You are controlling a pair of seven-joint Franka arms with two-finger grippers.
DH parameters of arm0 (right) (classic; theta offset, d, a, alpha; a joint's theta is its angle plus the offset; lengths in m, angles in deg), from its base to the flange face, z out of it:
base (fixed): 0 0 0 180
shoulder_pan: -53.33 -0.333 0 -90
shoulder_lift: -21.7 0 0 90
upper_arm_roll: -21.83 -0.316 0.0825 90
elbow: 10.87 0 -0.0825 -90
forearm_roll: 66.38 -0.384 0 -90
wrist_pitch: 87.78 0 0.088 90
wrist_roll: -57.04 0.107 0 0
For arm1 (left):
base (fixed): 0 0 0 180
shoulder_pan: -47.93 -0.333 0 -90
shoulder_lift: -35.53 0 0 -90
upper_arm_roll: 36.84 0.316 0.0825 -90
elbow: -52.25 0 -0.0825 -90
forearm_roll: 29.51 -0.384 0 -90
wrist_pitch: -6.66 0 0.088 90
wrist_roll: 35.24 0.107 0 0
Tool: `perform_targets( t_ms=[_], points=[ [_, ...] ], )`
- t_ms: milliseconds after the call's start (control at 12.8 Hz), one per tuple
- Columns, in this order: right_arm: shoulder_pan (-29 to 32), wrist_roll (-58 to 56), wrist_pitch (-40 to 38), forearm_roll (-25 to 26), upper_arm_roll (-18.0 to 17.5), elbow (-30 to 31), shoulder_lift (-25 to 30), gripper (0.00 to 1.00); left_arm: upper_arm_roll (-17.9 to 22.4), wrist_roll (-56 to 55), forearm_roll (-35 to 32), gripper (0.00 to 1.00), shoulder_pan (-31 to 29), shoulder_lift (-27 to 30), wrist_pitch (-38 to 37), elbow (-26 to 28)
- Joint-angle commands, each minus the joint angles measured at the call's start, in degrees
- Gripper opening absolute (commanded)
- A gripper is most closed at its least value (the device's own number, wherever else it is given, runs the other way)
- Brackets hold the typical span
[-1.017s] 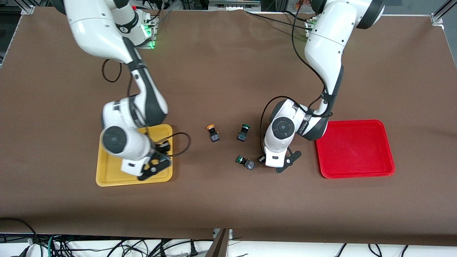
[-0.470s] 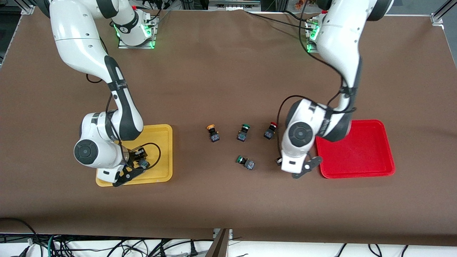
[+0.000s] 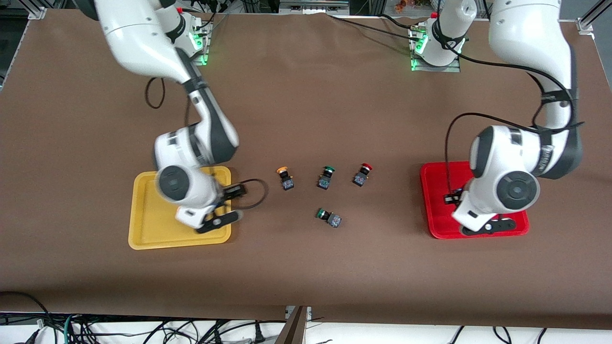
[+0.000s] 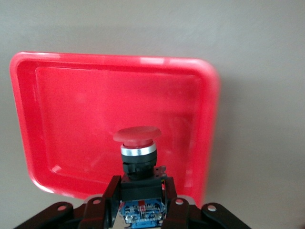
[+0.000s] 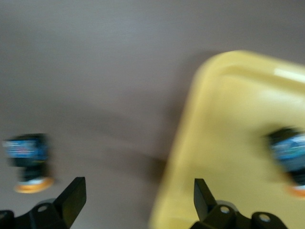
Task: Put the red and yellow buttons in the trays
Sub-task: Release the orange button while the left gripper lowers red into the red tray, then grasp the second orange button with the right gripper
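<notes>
My left gripper (image 4: pixel 141 198) is shut on the dark body of a red button (image 4: pixel 137 137), red cap up, over the red tray (image 4: pixel 71 114). In the front view that gripper (image 3: pixel 471 214) hangs over the red tray (image 3: pixel 432 210) and hides the button. My right gripper (image 5: pixel 138 193) is open and empty over the rim of the yellow tray (image 5: pixel 238 143). A yellow button (image 5: pixel 290 160) lies in that tray. In the front view the right gripper (image 3: pixel 228 206) is over the edge of the yellow tray (image 3: pixel 148 215). A yellow button (image 3: pixel 285 177) and a red button (image 3: pixel 363 174) stand on the table.
Two green-capped buttons rest on the brown table: one (image 3: pixel 326 177) between the yellow and red buttons, one (image 3: pixel 329 217) nearer the front camera. The right wrist view also shows the loose yellow button (image 5: pixel 29 157) on the table beside the tray.
The right gripper opened, left a yellow button in the yellow tray and swung toward the table's middle. The left arm carried its red button from the table's middle to over the red tray.
</notes>
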Motion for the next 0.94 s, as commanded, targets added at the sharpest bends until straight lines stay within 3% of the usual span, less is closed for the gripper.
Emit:
perform_targets(
  t_ms=[0, 157, 235, 313, 391, 470, 548, 626, 783, 861],
  points=[
    [-5.06, 8.02, 3.68, -2.04, 0.36, 1.48, -0.76, 1.0, -1.11, 9.03, -0.62, 0.11, -1.7, 4.09, 12.53, 12.75],
    [-7.69, 12.15, 9.47, -2.22, 0.28, 6.03, -1.02, 1.0, -1.46, 9.05, 0.08, 0.13, -1.35, 5.16, 23.35, 21.11],
    [-9.36, 14.96, 13.34, -2.39, 0.19, 8.75, -1.03, 1.0, -1.46, 9.23, -0.01, 0.2, -1.35, 5.25, 26.54, 23.07],
    [-10.86, 16.64, 16.94, -2.48, 0.19, 11.22, -1.11, 1.0, -1.46, 9.23, -0.01, 0.55, -1.52, 5.34, 26.83, 23.26],
    [-11.57, 17.35, 19.5, -2.48, 0.19, 12.98, -1.11, 1.0, -1.46, 9.23, -0.01, 1.0, -1.44, 5.34, 26.83, 23.26],
    [-12.18, 17.62, 21.44, -2.48, 0.19, 14.22, -1.29, 0.99, -1.46, 9.05, -0.01, 1.0, -1.09, 5.51, 26.31, 22.83],
    [-12.19, 17.53, 22.07, -2.48, 0.19, 14.58, -1.55, 0.9, -1.55, 8.88, -0.01, 1.0, -0.83, 6.38, 24.65, 22.21],
    [-11.93, 16.92, 21.99, -2.48, 0.19, 14.58, -1.47, 0.7, -2.07, 8.44, 0.08, 1.0, -0.39, 7.87, 22.46, 21.16],
    [-11.58, 16.22, 21.55, -2.39, 0.27, 14.23, -1.12, 0.19, -5.66, 6.69, 0.17, 1.0, -0.12, 10.95, 12.3, 16.52],
    [-11.14, 16.21, 20.59, -2.39, 0.36, 13.97, -0.77, 0.0, -8.2, 5.9, 0.17, 1.0, -0.12, 11.92, 9.46, 15.71]
  ],
)
